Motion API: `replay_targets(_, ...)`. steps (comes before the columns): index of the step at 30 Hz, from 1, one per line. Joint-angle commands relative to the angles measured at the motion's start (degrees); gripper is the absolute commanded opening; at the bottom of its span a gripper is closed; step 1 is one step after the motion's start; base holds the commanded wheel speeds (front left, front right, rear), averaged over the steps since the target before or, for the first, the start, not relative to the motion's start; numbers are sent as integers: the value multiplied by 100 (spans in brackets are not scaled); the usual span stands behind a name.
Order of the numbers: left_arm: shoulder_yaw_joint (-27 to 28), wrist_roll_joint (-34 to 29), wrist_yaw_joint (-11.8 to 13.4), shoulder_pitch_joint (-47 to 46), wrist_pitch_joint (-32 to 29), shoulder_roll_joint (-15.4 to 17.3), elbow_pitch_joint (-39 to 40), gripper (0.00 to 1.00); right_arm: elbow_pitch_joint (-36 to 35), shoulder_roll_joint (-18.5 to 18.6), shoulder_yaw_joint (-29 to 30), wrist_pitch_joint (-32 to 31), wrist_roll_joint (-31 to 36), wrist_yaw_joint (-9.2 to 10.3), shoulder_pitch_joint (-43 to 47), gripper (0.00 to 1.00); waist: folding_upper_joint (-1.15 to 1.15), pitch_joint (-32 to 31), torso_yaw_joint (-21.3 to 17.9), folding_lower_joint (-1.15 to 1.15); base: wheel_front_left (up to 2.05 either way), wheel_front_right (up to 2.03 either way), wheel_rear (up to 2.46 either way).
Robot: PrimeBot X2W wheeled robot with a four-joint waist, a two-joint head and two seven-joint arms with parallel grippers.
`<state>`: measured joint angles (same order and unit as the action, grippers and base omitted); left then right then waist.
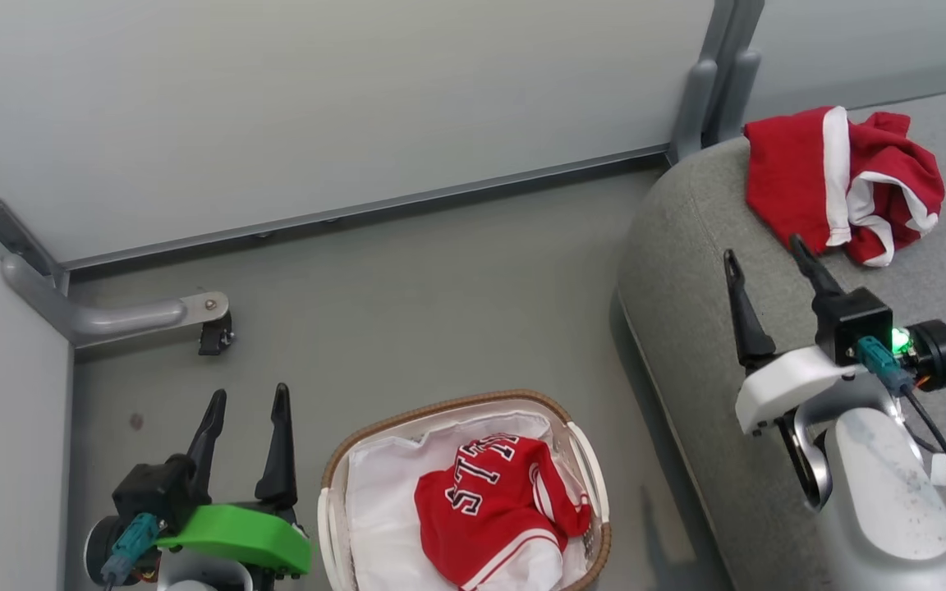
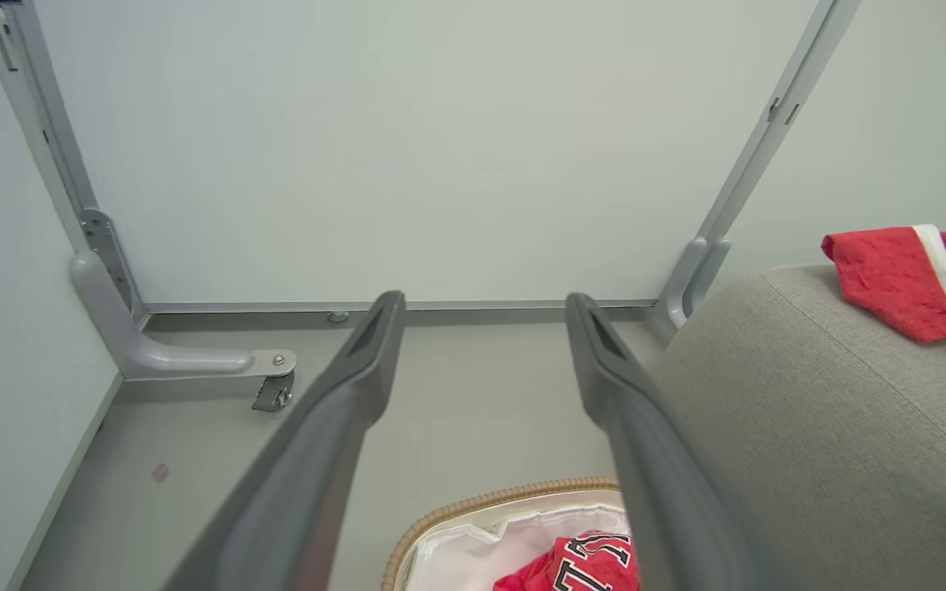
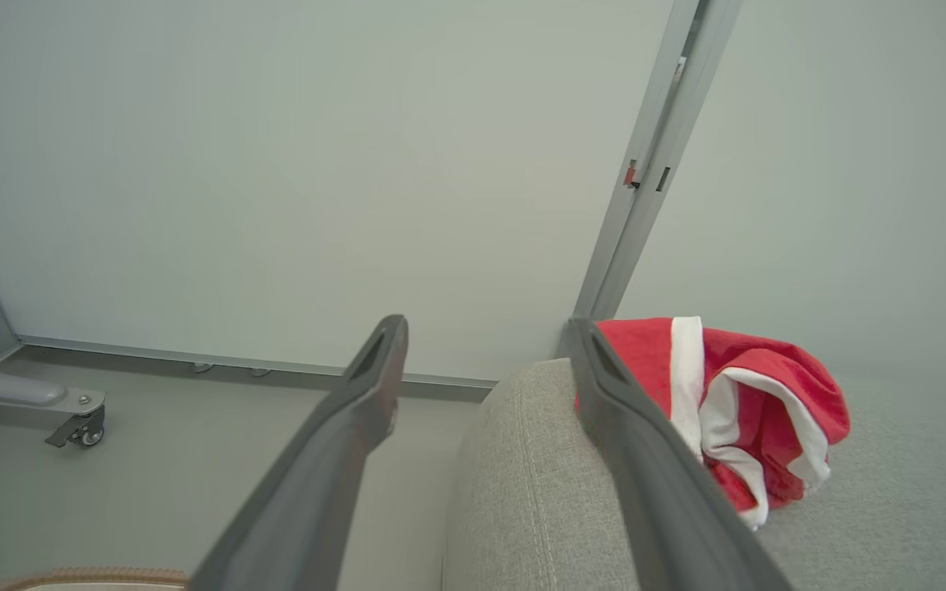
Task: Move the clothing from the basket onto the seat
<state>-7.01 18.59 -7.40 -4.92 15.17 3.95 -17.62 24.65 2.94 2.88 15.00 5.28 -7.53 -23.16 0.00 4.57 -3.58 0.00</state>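
Already moved: striped top, upper right on the seat.
Left to move: jersey in the basket, bottom middle.
My left hand and right hand: fingers apart, empty, ready to grab.

The left gripper sat at the lower left of the head view, its two dark fingers pointing up and spread apart above a green wrist cover. The right gripper stood higher at the right, fingers likewise parted, carried on a white wrist shell and a pale forearm.
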Motion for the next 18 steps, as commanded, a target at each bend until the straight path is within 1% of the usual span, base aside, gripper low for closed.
replay_targets(1,79,-26,-15,138,-3,-31,0,100,-66,13,-46,27,-83,8,179,100,0,-179,177,0,0,0,0)
replay_targets(3,200,-40,-15,243,-3,-42,9,100,-159,3,-228,28,-313,8,383,100,0,-226,225,0,0,0,0)
replay_targets(7,308,-47,-15,406,-3,-66,36,100,-350,8,-351,28,-589,8,747,100,0,-285,307,0,0,0,0)
replay_targets(10,378,-7,-15,486,-3,-84,71,100,-442,9,-370,28,-734,8,980,100,0,-295,354,0,0,0,0)
replay_targets(18,348,3,-15,623,-3,-102,81,100,-592,6,-359,28,-968,8,1415,100,0,-337,412,0,0,0,0)
